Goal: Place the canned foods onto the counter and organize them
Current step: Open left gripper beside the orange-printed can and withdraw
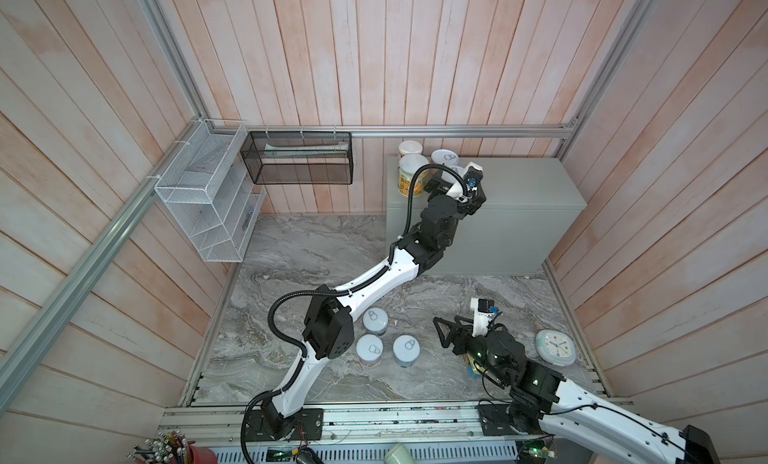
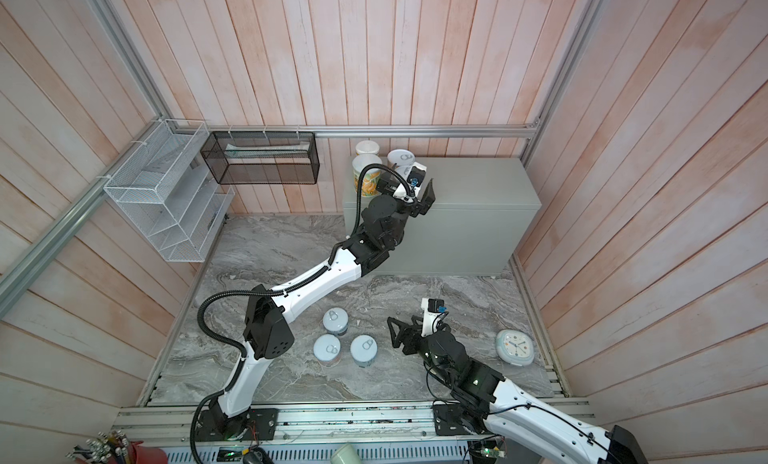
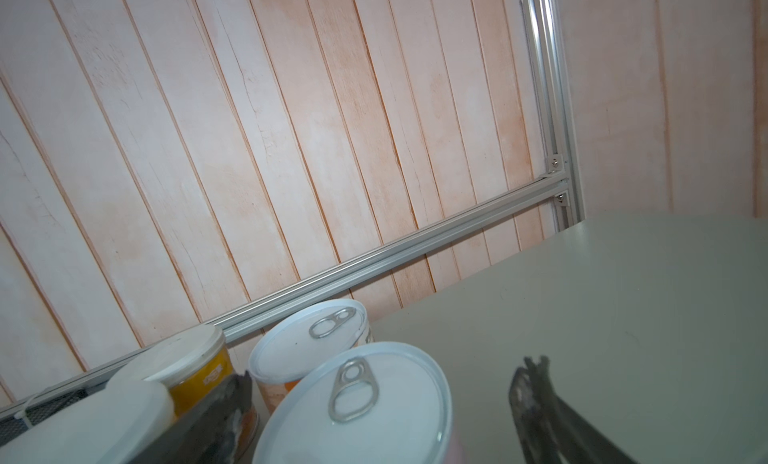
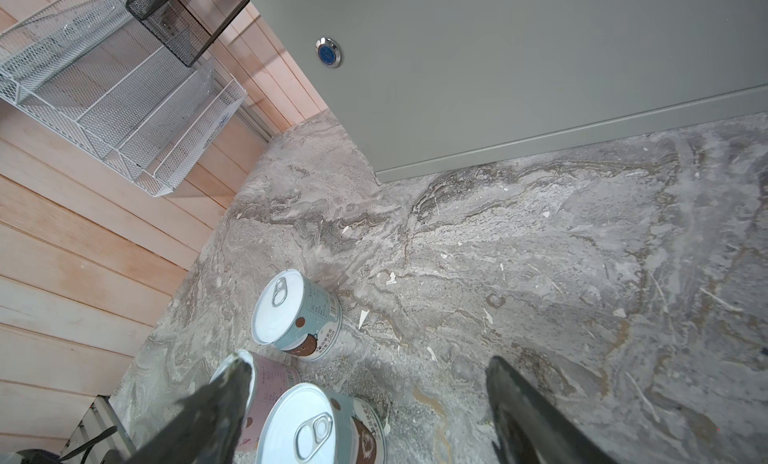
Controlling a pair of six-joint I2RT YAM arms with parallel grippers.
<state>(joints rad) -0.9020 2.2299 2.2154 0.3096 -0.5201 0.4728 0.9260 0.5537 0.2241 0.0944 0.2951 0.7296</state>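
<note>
1. three cans wait on the marble surface [image 1: 316,250]: a teal can [image 4: 299,312], a pink can [image 4: 270,383] and a brown-labelled can [image 4: 316,428], close together.
2. four stand on the grey box tabletop [image 1: 532,183], bunched at its left end in both top views: two yellow-green cans [image 1: 409,175], a back pull-tab can [image 3: 307,341] and a front pull-tab can [image 3: 361,408].
3. my left claw [image 3: 386,374] is spread wide either side of the front pull-tab can and pinches nothing. the can stands on its own, so i judge this placing done.
4. my right claw [image 4: 370,366] is spread and empty, low over the marble surface beside the three, one finger overlapping the pink can in its wrist view.
5. next, my left claw must lift away without nudging the row. my right claw should straddle the pink can squarely before squeezing.
6. i cannot pick out the flat gold tin for sure.
</note>
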